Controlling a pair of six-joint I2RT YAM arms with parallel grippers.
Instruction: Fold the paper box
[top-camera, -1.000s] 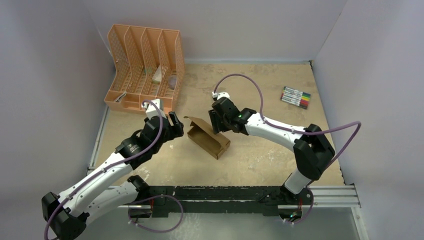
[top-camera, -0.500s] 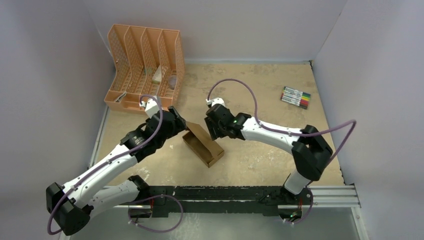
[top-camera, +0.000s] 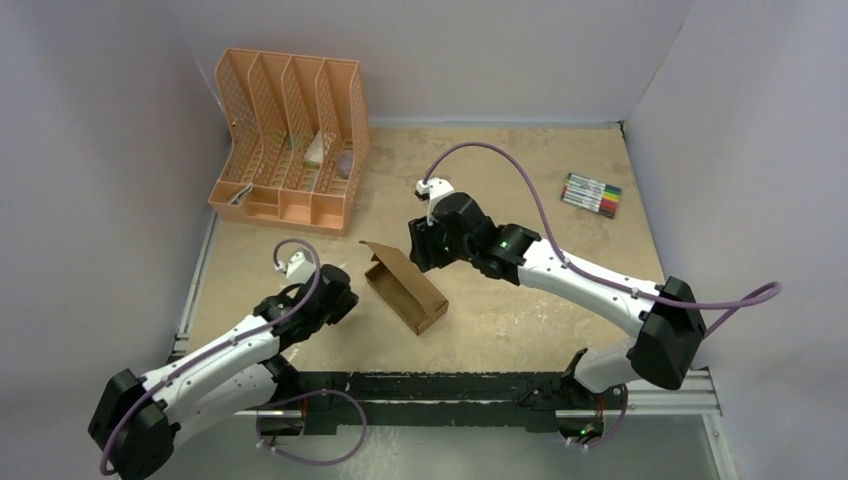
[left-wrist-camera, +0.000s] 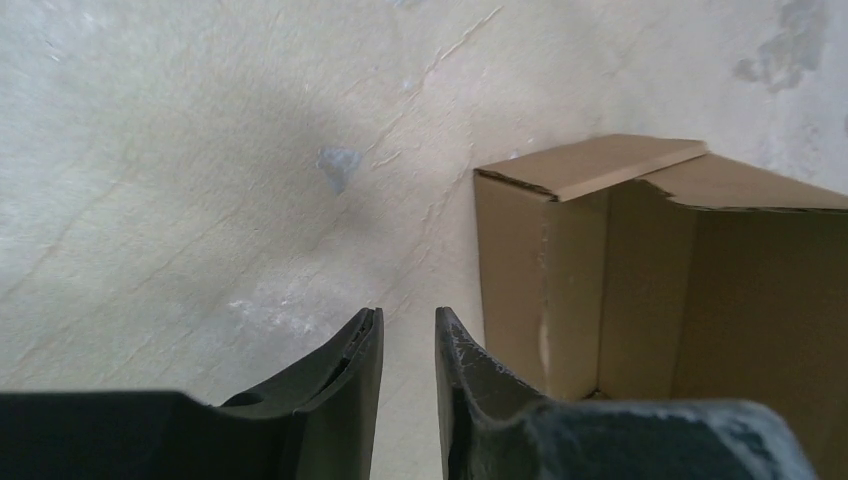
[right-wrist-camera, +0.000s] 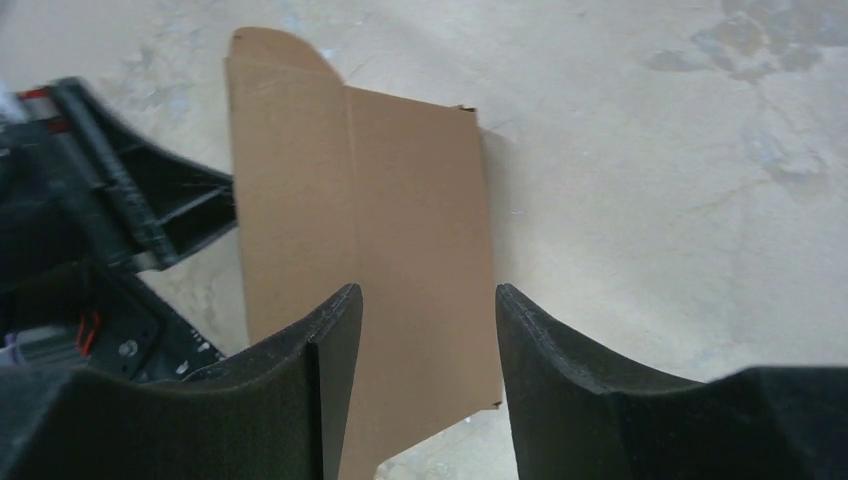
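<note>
The paper box (top-camera: 405, 288) is a small brown carton lying on the table between the arms, its top open and a flap sticking up at its far-left end. My left gripper (top-camera: 345, 303) is just left of it, apart from it, jaws a narrow gap apart and empty. In the left wrist view the gripper (left-wrist-camera: 407, 318) is over bare table, with the box (left-wrist-camera: 640, 270) to its right. My right gripper (top-camera: 418, 248) hovers over the box's far side, open and empty. In the right wrist view the gripper (right-wrist-camera: 428, 292) is above the box's flat brown panel (right-wrist-camera: 360, 230).
A peach-orange slotted organizer (top-camera: 290, 140) stands at the back left. A pack of coloured markers (top-camera: 592, 195) lies at the back right. Grey walls enclose the table on three sides. The black rail (top-camera: 450, 385) runs along the near edge.
My left gripper has drawn back from the box toward the near left. My right gripper has risen a little. The box shifted a little left, then settled.
</note>
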